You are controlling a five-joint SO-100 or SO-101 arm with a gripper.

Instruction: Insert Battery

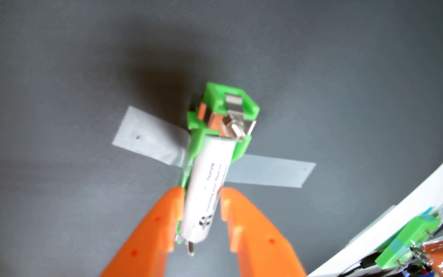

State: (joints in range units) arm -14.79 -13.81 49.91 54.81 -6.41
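Wrist view: battery (209, 186) between parted orange jaws, tilted in green holder (223, 106).

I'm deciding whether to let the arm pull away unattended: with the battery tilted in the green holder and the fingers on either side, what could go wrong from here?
The white battery looks tilted in the green holder, so it may not be fully seated. If the gripper retreats, a fingertip close beside the battery could drag it out. Only grey tape anchors the holder, so a sideways push might shift it.
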